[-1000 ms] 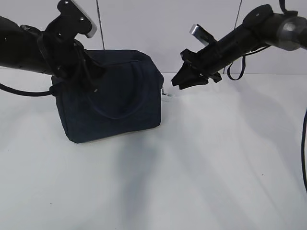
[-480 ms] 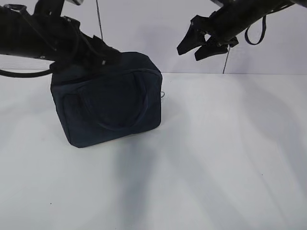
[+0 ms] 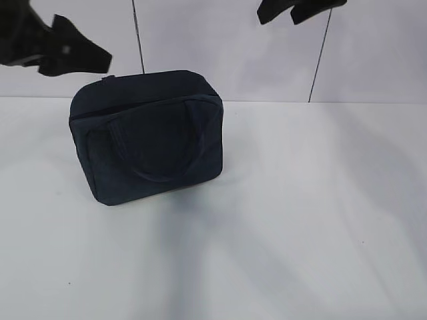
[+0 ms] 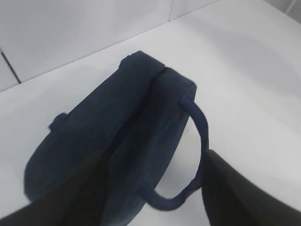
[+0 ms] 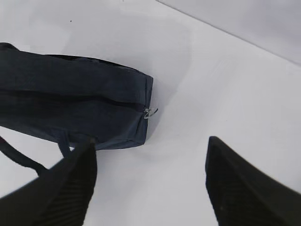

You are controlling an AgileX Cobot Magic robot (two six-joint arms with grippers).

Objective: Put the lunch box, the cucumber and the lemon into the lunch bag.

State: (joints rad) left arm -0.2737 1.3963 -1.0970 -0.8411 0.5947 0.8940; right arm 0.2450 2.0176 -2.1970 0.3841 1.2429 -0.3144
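The bag (image 3: 147, 137) stands zipped on the surface (image 3: 300, 220), its ring pull (image 5: 148, 112) at the end of the closed seam, one handle (image 4: 197, 141) hanging over the side. A second ago both my tools were at it; now they have let go and lifted clear. No box, cucumber or lemon shows, so I judge them inside and the job about done. My left tool (image 3: 70, 57) hangs up left, my right tool (image 3: 300, 9) high at the right, both with jaws apart and empty
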